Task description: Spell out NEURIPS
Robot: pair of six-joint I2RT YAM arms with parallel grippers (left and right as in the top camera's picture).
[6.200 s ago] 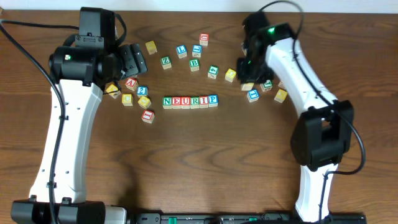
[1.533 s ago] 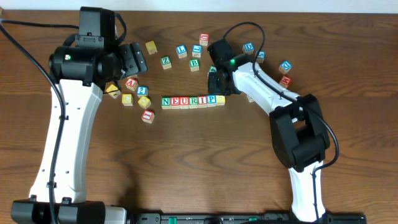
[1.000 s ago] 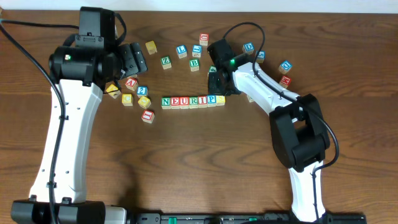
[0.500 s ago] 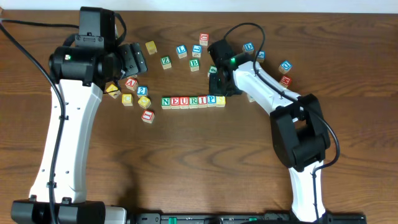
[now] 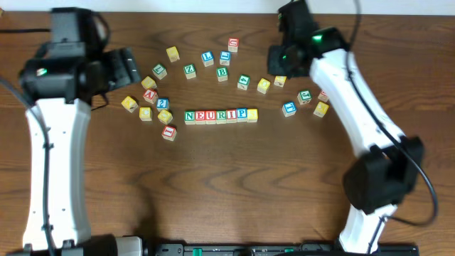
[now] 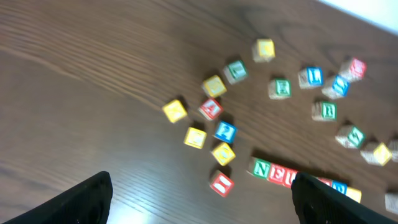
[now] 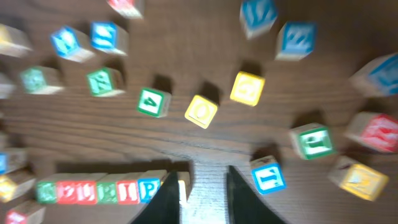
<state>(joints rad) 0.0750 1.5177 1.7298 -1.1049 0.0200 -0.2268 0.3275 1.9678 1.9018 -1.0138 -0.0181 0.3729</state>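
Row of blocks (image 5: 221,115) is lying mid-surface. Overhead it is reading N-E-U-R-I-P left to right, with the blocks touching side to side in one straight line.

A yellow-topped block (image 5: 252,114) is sitting flush against the blue P block (image 5: 242,114) at the right end of the row. Its letter is too small to read overhead, and the right wrist view is showing it partly hidden behind a finger. I cannot confirm it is an S. Judgement: if it is, the word is complete and nothing is waiting to be placed.

Right hand (image 5: 279,52) is hanging over the back of the surface (image 5: 213,185), well apart from the row. In its own blurred view the fingers (image 7: 169,193) are standing a little apart with bare wood between them, so it is gripping nothing. Judgement: at that height and distance it is posing no risk of nudging the line.

Left hand (image 5: 122,67) is at the far left, jaws spread wide and empty. Its wrist view is showing only the two fingertips (image 6: 87,199) at the bottom corners, with wood between them. It is moving away from the left cluster of spare blocks (image 5: 153,103) and touching none of them.

The other spares are lying scattered in an arc behind and to the right of the row, and none is touching it. That gap is letting the word read on its own.
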